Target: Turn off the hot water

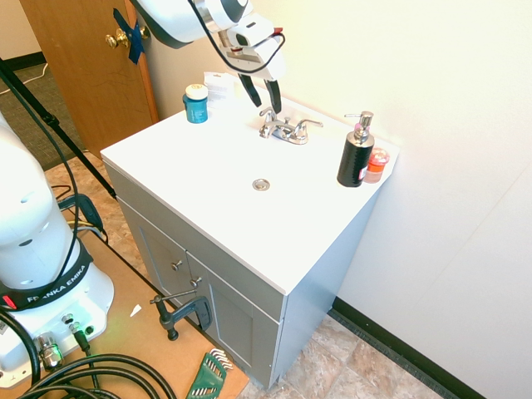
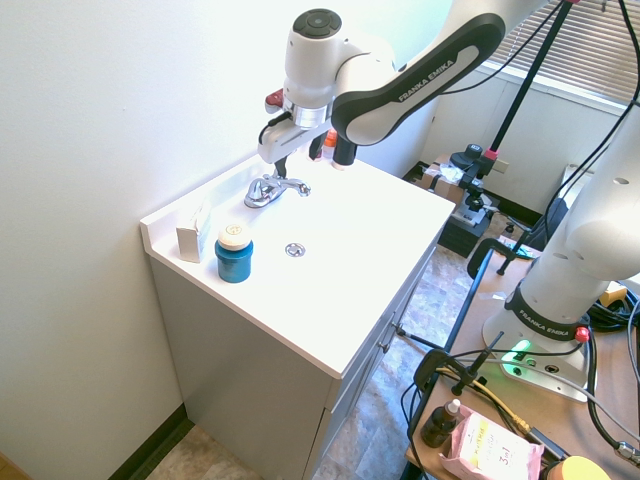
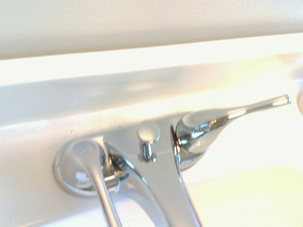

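fingers [image 1: 263, 94] parted, pointing down, hot water lever [image 1: 268, 114] just below them, spout [image 1: 283, 133] beside, white worktop [image 1: 208, 179] underneath

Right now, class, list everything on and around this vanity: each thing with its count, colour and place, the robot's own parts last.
Vanity top: one, white, over grey cabinet doors.
Faucet: one, chrome, at the back by the wall.
Hot water lever: one, chrome, faucet's left wing.
Cold lever: one, chrome, right wing.
Drain: one, chrome, centre of the top.
Soap dispenser: one, black, right of the faucet.
Small jar: one, pink-orange, beside the dispenser.
Blue jar: one, white lid, back left corner.
Door: one, brown, left.
Gripper: one, white with dark fingers, just above the hot water lever.
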Motion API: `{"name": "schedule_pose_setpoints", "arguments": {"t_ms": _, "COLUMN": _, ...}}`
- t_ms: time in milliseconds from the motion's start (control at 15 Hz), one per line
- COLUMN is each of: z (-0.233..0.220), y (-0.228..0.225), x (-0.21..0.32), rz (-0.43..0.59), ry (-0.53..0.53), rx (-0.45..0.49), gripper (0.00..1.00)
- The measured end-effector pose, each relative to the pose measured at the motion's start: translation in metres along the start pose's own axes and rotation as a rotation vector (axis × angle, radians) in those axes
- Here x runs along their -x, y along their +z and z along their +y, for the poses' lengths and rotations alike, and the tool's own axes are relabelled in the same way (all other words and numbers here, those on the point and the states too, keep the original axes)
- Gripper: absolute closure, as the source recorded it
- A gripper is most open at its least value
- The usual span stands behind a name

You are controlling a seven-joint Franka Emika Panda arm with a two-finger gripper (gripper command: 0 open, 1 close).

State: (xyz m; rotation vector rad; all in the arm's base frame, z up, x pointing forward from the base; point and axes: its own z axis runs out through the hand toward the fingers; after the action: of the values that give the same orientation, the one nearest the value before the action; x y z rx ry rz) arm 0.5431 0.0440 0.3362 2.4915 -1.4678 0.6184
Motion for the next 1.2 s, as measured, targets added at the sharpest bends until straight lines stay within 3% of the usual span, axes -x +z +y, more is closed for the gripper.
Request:
{"name": "schedule_pose_setpoints", "arguments": {"t_ms": 533, "z": -0.004, "y": 0.04, "x": -0.001, "rz": 0.011, "ry": 0.007, "rx": 0.062, "gripper": 0.0}}
{"name": "schedule_pose_setpoints", "arguments": {"t_ms": 1200, "z": -0.044, "y": 0.022, "x": 0.026, "rz": -0.073, "ry": 0.017, "rx": 0.018, "gripper": 0.0}}
